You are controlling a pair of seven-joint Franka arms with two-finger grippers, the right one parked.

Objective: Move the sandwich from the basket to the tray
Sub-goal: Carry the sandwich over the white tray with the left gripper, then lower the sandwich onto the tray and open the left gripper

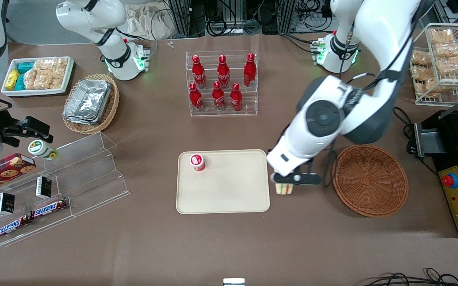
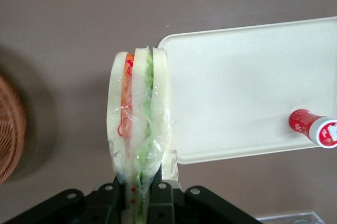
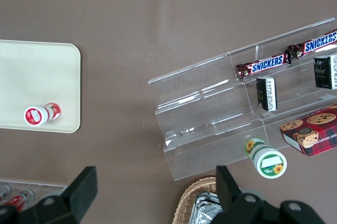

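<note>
My left gripper (image 1: 285, 183) is shut on the sandwich (image 1: 285, 189), a plastic-wrapped wedge with orange, green and white layers. It holds it above the bare table between the cream-beige tray (image 1: 229, 190) and the reddish-brown wicker basket (image 1: 370, 179), close to the tray's edge. In the left wrist view the sandwich (image 2: 138, 119) stands out from between the black fingers (image 2: 164, 197), beside the tray's corner (image 2: 237, 87); the gripper (image 2: 136, 199) pinches its wrapped end. A strip of the basket (image 2: 9, 129) shows there too. The basket looks empty.
A small red bottle with a white cap (image 1: 197, 162) stands on the tray near its farther corner. A rack of red bottles (image 1: 221, 83) stands farther from the front camera. A clear stepped shelf with snacks (image 1: 54, 186) lies toward the parked arm's end.
</note>
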